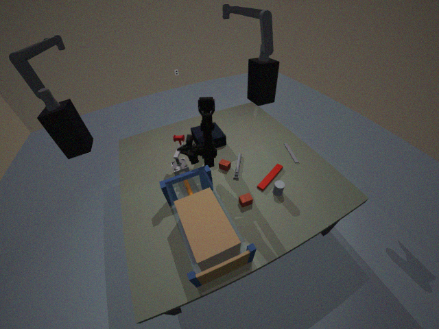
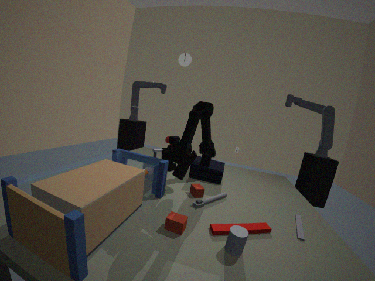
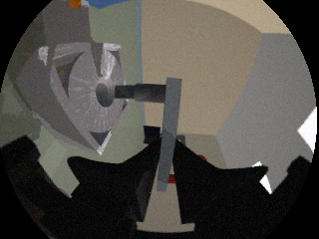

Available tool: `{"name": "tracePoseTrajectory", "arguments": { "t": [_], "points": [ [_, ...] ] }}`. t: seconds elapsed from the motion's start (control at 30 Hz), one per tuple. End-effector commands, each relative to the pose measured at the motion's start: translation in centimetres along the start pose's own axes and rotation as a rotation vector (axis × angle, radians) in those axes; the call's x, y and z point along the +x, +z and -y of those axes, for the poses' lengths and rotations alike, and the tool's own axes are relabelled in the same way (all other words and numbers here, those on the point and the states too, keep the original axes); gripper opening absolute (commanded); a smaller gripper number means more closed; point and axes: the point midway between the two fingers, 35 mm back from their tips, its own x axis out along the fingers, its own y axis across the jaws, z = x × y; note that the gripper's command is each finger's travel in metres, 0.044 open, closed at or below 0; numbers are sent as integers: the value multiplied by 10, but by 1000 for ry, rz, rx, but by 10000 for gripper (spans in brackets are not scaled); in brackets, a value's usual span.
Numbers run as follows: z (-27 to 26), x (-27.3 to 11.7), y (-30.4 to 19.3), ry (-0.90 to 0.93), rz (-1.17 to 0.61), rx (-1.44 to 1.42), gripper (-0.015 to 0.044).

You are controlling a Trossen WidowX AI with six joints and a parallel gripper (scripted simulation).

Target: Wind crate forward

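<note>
Grey and flat, the arm of the winch handle (image 1: 175, 155) (image 2: 157, 150) (image 3: 171, 107) is grasped in the black robot's claw (image 1: 180, 150) (image 2: 163, 153) (image 3: 166, 141). Its red knob (image 1: 178, 137) (image 2: 167, 139) (image 3: 171, 178) shows beyond the fingers, and its dark key points toward the round hole of the hand winch (image 1: 180, 164) (image 3: 82, 95); from the wrist, I can't tell whether the tip has entered it.

An orange strap (image 1: 187, 186) (image 2: 146, 171) (image 3: 75, 2) runs from the winch side toward the tan crate (image 1: 207, 226) (image 2: 91, 184). The crate sits flat inside the clear-panelled cubby, apart from the blue frame (image 1: 187, 174) (image 2: 140, 156) (image 3: 107, 3) at the winch end.

Over on the bench (image 1: 149, 269) (image 2: 193, 260), two orange-red blocks, a grey ratchet-like tool (image 1: 238, 166) (image 2: 210, 199), a red bar (image 1: 269, 177) (image 2: 239, 228), a grey cylinder (image 1: 278, 188) (image 2: 236, 240) and a thin grey strip (image 1: 291, 153) (image 2: 299, 227) lie apart from the cubby.
</note>
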Motion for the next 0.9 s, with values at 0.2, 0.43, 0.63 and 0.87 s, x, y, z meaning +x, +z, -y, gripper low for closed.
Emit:
{"name": "tracePoseTrajectory", "arguments": {
  "t": [0.2,0.43,0.63,0.87],
  "points": [
    [-2,0,1,-6,8,6,0],
    [-4,-4,1,-4,3,7,0],
    [-5,-6,1,-5,2,7,0],
    [-6,-7,1,-5,4,7,0]
  ]
}}
